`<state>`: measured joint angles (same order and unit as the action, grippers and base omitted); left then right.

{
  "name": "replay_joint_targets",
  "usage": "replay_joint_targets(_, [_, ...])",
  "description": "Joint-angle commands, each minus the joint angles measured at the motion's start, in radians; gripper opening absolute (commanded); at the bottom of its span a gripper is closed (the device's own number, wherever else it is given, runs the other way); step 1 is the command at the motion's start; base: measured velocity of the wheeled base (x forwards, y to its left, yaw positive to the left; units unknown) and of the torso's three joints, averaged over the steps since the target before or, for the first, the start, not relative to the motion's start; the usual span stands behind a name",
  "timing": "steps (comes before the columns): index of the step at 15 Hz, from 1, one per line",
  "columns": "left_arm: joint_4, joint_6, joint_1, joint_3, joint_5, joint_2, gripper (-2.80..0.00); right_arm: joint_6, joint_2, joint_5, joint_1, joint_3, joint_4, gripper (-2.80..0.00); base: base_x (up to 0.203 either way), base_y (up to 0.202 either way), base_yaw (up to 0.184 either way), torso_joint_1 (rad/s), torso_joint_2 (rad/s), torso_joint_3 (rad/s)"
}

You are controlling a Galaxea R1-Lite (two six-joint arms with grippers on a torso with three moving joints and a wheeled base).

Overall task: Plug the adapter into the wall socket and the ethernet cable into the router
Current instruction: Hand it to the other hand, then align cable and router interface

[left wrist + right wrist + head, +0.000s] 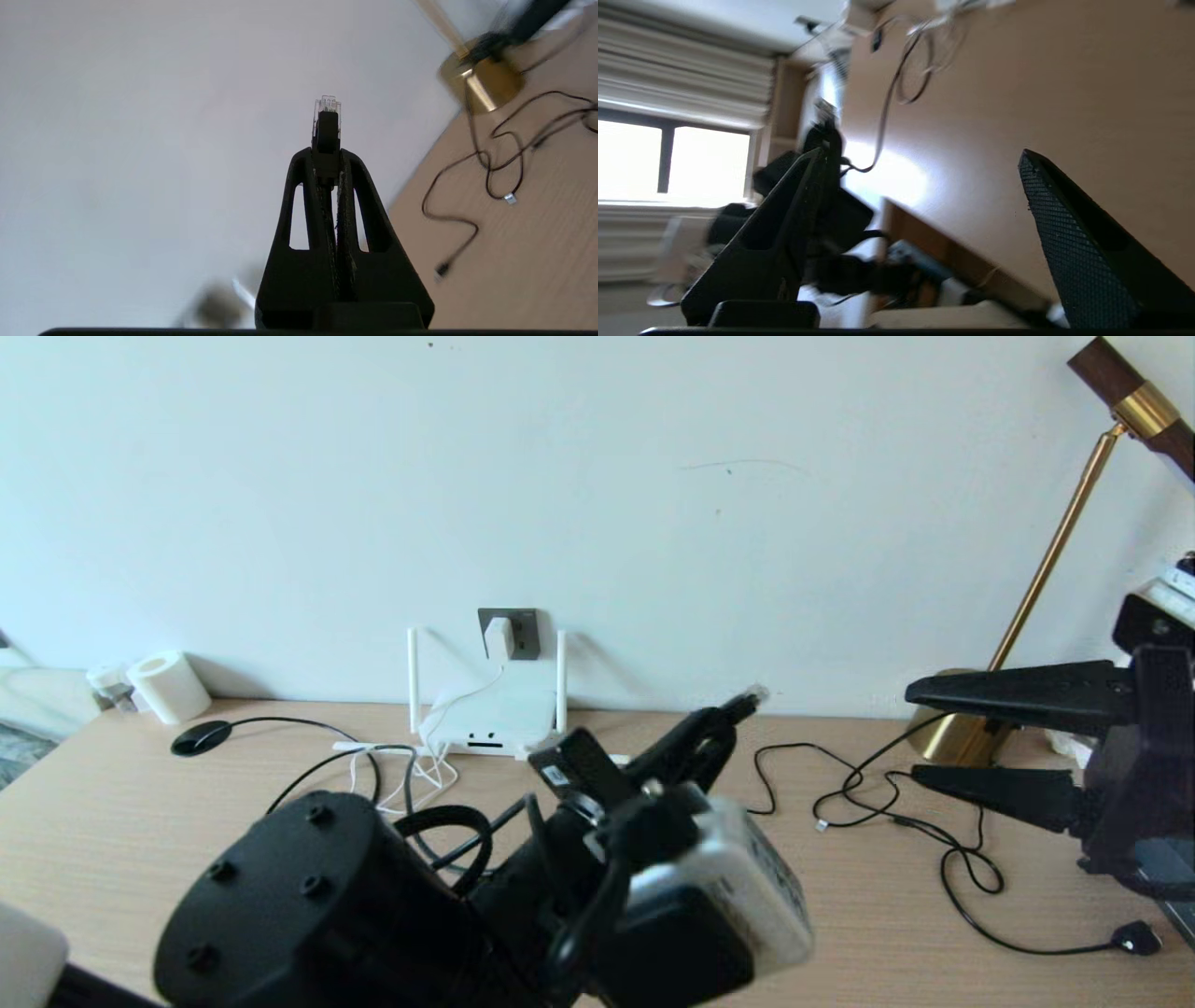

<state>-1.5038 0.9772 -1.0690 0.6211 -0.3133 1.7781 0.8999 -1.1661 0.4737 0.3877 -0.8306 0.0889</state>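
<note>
My left gripper (327,154) is squeezing the ethernet cable (327,122), plug up in the air, right of the router (493,719). My right gripper (910,733) hangs wide and empty. If the plug tilts, I might miss the port.

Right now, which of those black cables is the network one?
Start at the white router under the wall socket. In front of it, the left hand holds the ethernet cable in the air. Unlike the thin cords on the desk, it ends in a clear plug.
</note>
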Motion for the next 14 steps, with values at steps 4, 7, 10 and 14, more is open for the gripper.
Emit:
replay_joint_targets(4, [-0.001,-0.169,-0.020,0.003,-0.256,-0.060,-2.80,-0.346,0.126,-0.348,0.003,0.130,-0.009,0.00,0.000,0.000,0.000,0.000,0.00,0.000])
replay_joint_targets(7, [0.137,-0.234,-0.020,0.016,-0.312,-0.146,-2.80,-0.563,0.213,-0.631,0.002,0.247,0.009,0.00,0.000,0.000,0.000,0.000,0.00,0.000])
replay_joint_targets(10, [0.394,-0.376,-0.029,0.153,-0.375,-0.216,-2.80,-0.739,0.451,-0.686,-0.003,0.332,0.025,0.00,0.000,0.000,0.000,0.000,0.00,0.000])
replay_joint_targets(14, [0.586,-0.654,-0.031,0.210,-0.434,-0.271,-2.80,-0.828,0.711,-0.807,-0.013,0.497,0.024,0.00,0.000,0.000,0.000,0.000,0.00,0.000])
